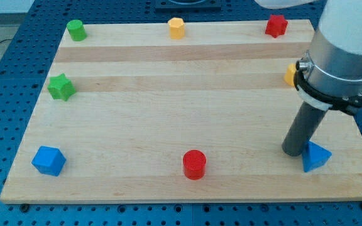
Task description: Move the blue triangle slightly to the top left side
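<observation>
Near the board's (168,69) bottom-right corner, blue triangle (316,157) touches my tip (292,152) on its left, gripperless rod grasping nothing; pushing from this side risks shoving it right, off the edge, not top-left.

my tip (293,150) is down at the view's lower right, rod near upright.
</observation>
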Robot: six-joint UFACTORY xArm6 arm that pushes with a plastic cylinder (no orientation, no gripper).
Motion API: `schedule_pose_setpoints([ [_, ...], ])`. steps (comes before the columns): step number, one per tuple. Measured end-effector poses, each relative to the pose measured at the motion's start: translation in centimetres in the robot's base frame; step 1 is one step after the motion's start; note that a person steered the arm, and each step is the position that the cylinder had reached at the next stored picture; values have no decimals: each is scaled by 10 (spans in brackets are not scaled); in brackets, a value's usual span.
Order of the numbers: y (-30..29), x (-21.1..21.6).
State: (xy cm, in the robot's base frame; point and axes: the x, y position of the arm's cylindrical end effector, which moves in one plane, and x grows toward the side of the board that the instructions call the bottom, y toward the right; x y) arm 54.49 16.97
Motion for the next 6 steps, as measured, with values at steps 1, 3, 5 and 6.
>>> schedule_pose_setpoints([
  [1, 8, -31],
  [3, 91, -12],
  [5, 80, 63],
  [6, 28, 45],
])
